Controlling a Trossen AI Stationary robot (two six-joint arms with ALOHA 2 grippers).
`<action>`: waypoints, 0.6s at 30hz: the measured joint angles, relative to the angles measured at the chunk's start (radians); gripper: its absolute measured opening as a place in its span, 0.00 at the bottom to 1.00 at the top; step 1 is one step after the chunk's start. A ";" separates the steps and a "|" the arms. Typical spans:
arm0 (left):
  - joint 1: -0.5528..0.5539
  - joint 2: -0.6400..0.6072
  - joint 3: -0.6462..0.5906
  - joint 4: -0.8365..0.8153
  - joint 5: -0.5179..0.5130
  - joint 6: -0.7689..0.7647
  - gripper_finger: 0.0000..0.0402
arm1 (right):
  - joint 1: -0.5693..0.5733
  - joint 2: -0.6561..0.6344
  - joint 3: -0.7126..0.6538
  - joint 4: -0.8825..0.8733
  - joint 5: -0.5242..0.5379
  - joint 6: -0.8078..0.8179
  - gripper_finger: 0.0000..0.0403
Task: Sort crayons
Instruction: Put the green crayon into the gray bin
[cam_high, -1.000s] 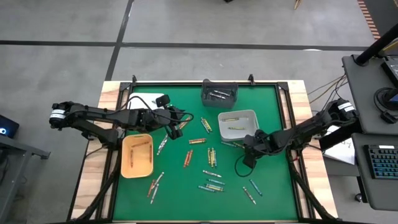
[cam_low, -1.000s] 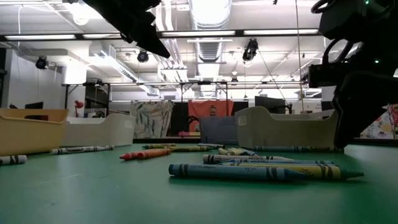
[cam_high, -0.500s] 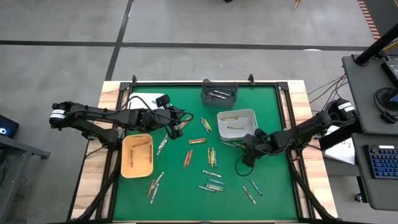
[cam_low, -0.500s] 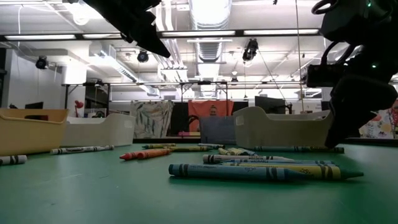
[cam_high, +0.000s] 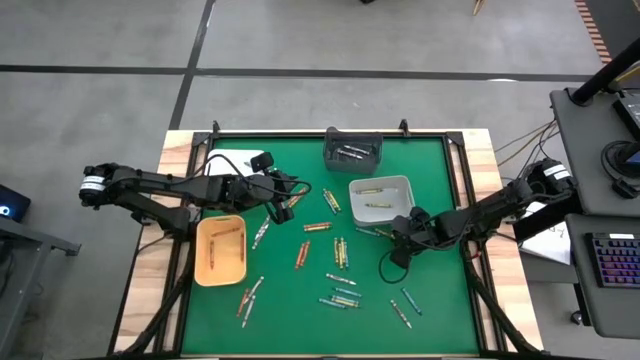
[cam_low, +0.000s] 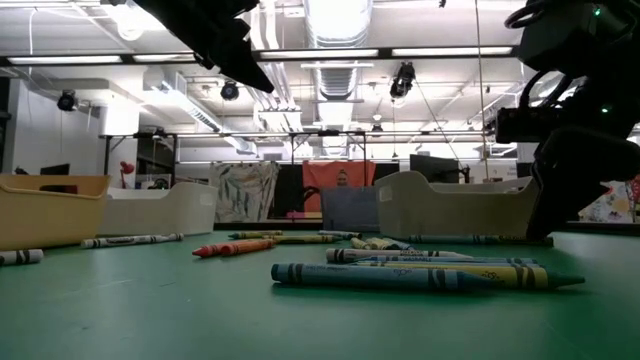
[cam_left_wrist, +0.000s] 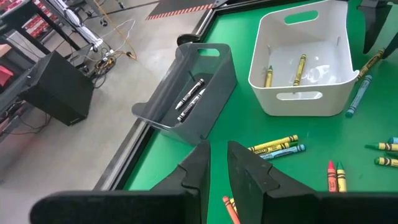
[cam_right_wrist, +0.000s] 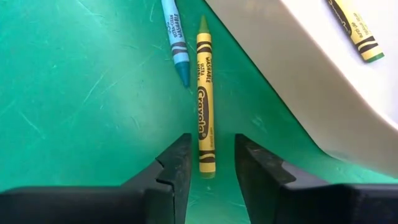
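crayons (cam_high: 338, 268) lie scattered over the green surface (cam_high: 430, 300), most in a loose spread between the tan tray (cam_high: 221, 250) and the white tray (cam_high: 381, 199), with a few more toward the near edge. 2 yellow ones sit inside the white tray; several grey-white ones lie in the grey bin (cam_high: 352, 150) at the far edge; the tan tray holds at least 1 orange stick.

right hand (cam_right_wrist: 210, 169) is low at the surface, just beside the near corner of the white tray. its 2 fingers stand apart, 1 on each side of a yellow crayon (cam_right_wrist: 204, 99), with a thin gap showing on both sides, so released, not yet pinching. the yellow crayon runs along the tray's outer wall, close to it. a blue crayon (cam_right_wrist: 175, 38) lies just beside it on the side away from the tray, its tip close to the yellow wrapper.

left hand (cam_left_wrist: 216, 167) hangs above the surface near the tan tray's far corner, well apart from the right hand. fingers nearly together, only a narrow slit between them, nothing seen in it.

low view: a teal crayon (cam_low: 400, 277) lies nearest the camera, a yellow one just behind it.
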 joint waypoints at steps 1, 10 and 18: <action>0.000 0.000 0.000 0.000 0.000 0.000 0.09 | 0.000 0.000 -0.001 0.000 0.000 0.000 0.26; 0.000 0.000 0.000 0.000 0.000 0.004 0.09 | 0.000 -0.002 -0.025 0.005 -0.013 -0.008 0.13; 0.000 0.000 0.000 -0.004 0.000 0.004 0.09 | 0.000 -0.002 -0.007 -0.012 -0.048 -0.005 0.03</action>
